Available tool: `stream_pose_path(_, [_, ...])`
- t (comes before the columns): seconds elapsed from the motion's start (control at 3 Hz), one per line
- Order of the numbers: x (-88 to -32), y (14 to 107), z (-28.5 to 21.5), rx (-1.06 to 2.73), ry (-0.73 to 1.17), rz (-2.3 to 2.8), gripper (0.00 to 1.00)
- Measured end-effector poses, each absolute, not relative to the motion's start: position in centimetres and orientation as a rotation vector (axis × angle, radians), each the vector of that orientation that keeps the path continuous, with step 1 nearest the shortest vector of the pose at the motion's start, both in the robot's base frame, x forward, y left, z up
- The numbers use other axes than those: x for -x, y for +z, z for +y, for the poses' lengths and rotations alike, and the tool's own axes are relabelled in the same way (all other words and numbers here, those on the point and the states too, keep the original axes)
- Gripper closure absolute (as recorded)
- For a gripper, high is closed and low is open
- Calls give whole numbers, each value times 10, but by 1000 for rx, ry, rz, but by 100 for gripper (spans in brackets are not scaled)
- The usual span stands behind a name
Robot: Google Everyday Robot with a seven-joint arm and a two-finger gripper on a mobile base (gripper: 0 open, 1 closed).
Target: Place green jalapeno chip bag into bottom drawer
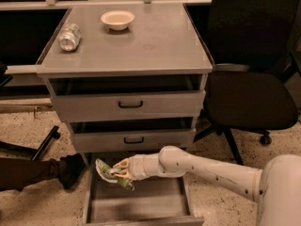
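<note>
Bag (pixel 106 171) is pinched between the fingers of the gripper (pixel 120 169), held over the back left of the open bottom drawer (pixel 141 202), just below the middle drawer (pixel 134 139) front and, as far as I can tell, off the floor. The carry looks done, since the bag hangs above the bare grey inside; what is left, by my reading, is to lower a little, spread the fingers and draw the arm clear. Can (pixel 69 36) and bowl (pixel 117 19) rest apart on the worktop (pixel 160 41), no part of this job.
</note>
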State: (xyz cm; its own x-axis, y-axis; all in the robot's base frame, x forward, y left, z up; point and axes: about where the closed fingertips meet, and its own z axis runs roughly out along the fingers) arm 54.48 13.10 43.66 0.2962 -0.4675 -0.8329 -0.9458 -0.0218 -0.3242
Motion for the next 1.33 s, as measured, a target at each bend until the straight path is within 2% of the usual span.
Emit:
stream_pose_path(0.67, [-548,417,131,1601,682,1307,100])
stream_pose_path(1.33, [-592,296,88,1398,660,1348,100])
